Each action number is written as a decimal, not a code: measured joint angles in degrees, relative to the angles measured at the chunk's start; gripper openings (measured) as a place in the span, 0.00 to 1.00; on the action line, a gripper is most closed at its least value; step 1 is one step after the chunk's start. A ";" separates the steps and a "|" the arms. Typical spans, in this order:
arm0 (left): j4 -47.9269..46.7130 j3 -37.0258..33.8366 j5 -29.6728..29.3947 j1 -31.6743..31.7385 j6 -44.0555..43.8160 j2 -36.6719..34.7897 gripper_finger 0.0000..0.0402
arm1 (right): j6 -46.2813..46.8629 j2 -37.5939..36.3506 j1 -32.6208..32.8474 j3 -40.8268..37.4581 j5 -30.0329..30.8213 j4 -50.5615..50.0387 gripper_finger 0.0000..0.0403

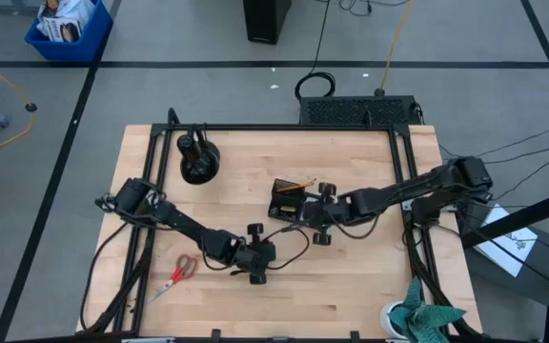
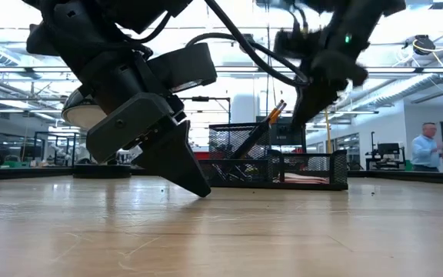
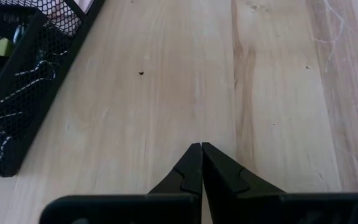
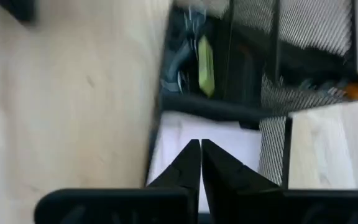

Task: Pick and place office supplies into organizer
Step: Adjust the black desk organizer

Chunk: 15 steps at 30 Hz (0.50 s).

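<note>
Left wrist view: left gripper (image 3: 201,148) pressed together over pale wood-grain table (image 3: 278,93) beside black mesh organizer (image 3: 17,93).

Left gripper (image 3: 201,147) pinched closed, tips low, arm stretched inward from the left; right gripper (image 4: 201,144) closed too, angled downward.

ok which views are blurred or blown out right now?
Right wrist view: smeared throughout, the organizer mesh and yellow-green tag soft. Low view: the right gripper is blurred, ceiling lights glare white behind the arms. Left wrist view: sharp, wood grain and left gripper crisp. High view: evenly lit, no glare.
</note>
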 joint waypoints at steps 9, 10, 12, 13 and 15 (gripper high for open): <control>-0.84 -0.02 -6.55 -1.94 6.53 -1.16 0.04 | 3.68 -0.08 8.60 -0.21 -4.57 5.54 0.01; -0.57 -0.02 -6.67 -2.27 7.37 -1.72 0.04 | 4.77 -0.11 9.25 -0.75 -4.56 5.71 0.01; -1.20 0.00 -6.79 -3.31 8.64 -3.68 0.04 | 6.94 -0.17 10.17 -2.24 -4.54 7.62 0.00; -1.65 -0.05 -6.82 -3.83 9.21 -4.91 0.04 | 7.88 -0.17 10.54 -3.27 -4.56 8.57 0.00; -1.05 0.09 -6.95 -4.92 10.35 -7.02 0.04 | 9.96 -0.16 11.01 -5.87 -4.56 9.88 0.00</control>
